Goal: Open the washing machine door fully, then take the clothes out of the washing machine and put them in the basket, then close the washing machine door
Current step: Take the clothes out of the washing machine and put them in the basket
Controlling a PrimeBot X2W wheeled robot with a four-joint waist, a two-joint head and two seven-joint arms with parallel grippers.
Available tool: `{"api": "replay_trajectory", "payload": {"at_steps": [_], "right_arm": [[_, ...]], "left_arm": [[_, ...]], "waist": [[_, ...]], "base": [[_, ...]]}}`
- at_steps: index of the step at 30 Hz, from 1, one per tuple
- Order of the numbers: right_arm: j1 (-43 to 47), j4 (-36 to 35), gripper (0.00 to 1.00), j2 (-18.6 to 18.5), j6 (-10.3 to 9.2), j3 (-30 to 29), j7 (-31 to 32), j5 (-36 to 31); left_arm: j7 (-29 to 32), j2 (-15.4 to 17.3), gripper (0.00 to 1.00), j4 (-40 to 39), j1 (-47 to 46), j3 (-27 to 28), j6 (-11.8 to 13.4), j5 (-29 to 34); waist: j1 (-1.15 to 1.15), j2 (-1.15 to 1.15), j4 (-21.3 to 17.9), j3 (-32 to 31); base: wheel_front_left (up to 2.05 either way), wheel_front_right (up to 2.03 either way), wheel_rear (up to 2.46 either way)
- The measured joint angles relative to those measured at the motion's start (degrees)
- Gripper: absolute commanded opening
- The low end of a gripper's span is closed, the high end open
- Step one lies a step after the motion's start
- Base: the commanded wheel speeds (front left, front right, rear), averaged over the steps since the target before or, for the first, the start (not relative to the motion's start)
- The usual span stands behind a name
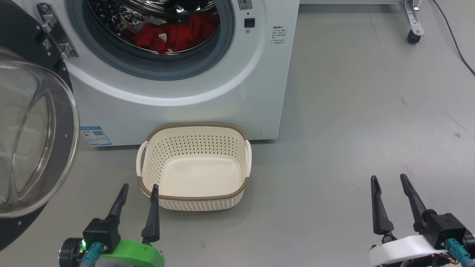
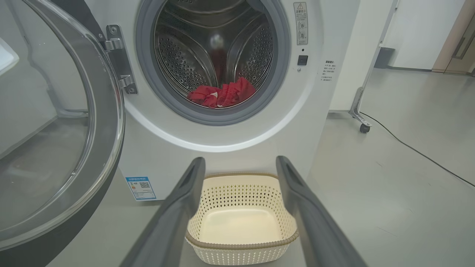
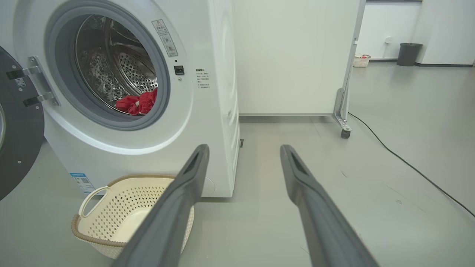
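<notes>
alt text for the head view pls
A white washing machine stands with its door swung open to the left and red clothes lying inside. An empty cream basket sits on the grey floor in front of it, with the left gripper and right gripper open at the bottom edge, holding nothing.

A smooth grey floor [image 1: 352, 111] spreads out ahead of the right hand [image 3: 243, 148], evenly lit and marked with a few faint scuffs. Straight ahead of that hand stands a white partition panel [image 3: 289, 55] on a metal leg with a black castor [image 3: 345, 133]. A black cable [image 3: 408, 165] trails over the floor from near the castor, off to the hand's right. Far beyond, a dark bin [image 3: 409, 54] and a small pale container [image 3: 360, 60] stand against a white wall [image 3: 445, 29] with dark skirting. Ahead and right of the left hand [image 2: 240, 159] is a tan door [image 2: 458, 40].
</notes>
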Motion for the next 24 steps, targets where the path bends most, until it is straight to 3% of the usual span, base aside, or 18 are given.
{"api": "replay_trajectory", "payload": {"at_steps": [12, 24], "right_arm": [[0.07, -0.10, 1.00, 0.09, 0.00, 0.00, 0.00, 0.00], [0.10, -0.07, 1.00, 0.10, 0.00, 0.10, 0.00, -0.01]], "left_arm": [[0.00, 0.00, 1.00, -0.11, 0.00, -0.18, 0.03, 0.02], [0.00, 0.00, 1.00, -0.29, 0.00, -0.43, 0.09, 0.08]], "waist": [[0.00, 0.00, 0.05, -0.22], [0.00, 0.00, -0.20, -0.34]], "base": [[0.61, -0.61, 0.00], [1.10, -1.10, 0.00]]}}
